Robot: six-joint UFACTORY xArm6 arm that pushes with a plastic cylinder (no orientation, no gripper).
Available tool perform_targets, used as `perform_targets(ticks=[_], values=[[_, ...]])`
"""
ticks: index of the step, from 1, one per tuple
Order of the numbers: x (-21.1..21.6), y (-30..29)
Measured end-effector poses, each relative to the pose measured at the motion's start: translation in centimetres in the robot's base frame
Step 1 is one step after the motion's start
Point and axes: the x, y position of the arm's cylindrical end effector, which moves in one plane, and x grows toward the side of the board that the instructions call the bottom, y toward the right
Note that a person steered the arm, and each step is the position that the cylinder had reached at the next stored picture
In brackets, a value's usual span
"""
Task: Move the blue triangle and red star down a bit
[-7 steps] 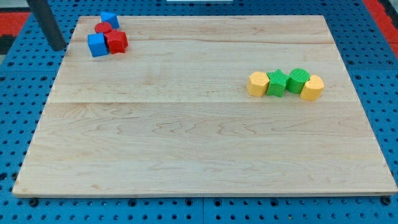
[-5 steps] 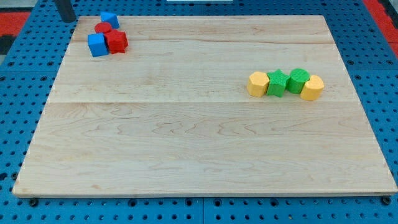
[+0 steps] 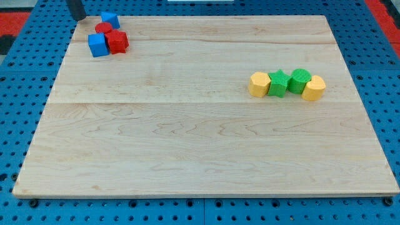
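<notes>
A cluster of blocks sits at the board's top left corner. A small blue block (image 3: 110, 19), apparently the triangle, is at the cluster's top. A red round block (image 3: 103, 29) lies just below it. A red star-like block (image 3: 117, 42) is at the lower right of the cluster, touching a blue cube (image 3: 97, 45) on its left. My tip (image 3: 78, 18) is at the view's top left, just off the board's corner, left of the small blue block and apart from it.
A row of blocks lies at the board's right: yellow (image 3: 258, 84), green star (image 3: 278, 83), green round (image 3: 300, 80), yellow (image 3: 314, 88). The wooden board (image 3: 200, 137) rests on a blue pegboard.
My rod has moved up and to the right, from left of the blue cube to the top edge near the small blue block. No block has moved.
</notes>
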Motion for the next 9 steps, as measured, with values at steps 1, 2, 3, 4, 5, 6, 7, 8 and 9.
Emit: perform_targets(ticks=[1,2,3,4,5,6,7,8,9], values=[[0.0,4.8],[0.0,9.5],[0.0,10.4],[0.1,10.4],[1.4,10.4],[3.7,10.4],[5.7,10.4],[8.0,10.5],[11.1,10.5]])
